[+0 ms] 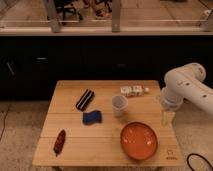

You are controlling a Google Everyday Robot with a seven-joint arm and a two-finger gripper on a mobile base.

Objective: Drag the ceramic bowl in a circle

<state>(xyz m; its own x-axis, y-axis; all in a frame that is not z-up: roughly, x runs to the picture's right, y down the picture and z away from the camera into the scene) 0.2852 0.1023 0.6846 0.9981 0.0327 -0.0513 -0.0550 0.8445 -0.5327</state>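
The white arm reaches in from the right of the view, its bulky link sloping down to a rounded joint and the wrist turned straight downward. The tool hangs vertically below it at the right edge of the surface, well above it, tip down.

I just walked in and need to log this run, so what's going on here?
A one-armed robot is set up to drag the ceramic bowl in a circle, but it has not taken hold of it yet. Its gripper hangs pointing down at the right edge of the wooden table, just beyond the bowl and apart from it. The bowl sits at the table's front right. A white cup, a blue object and a black striped item lie further left.
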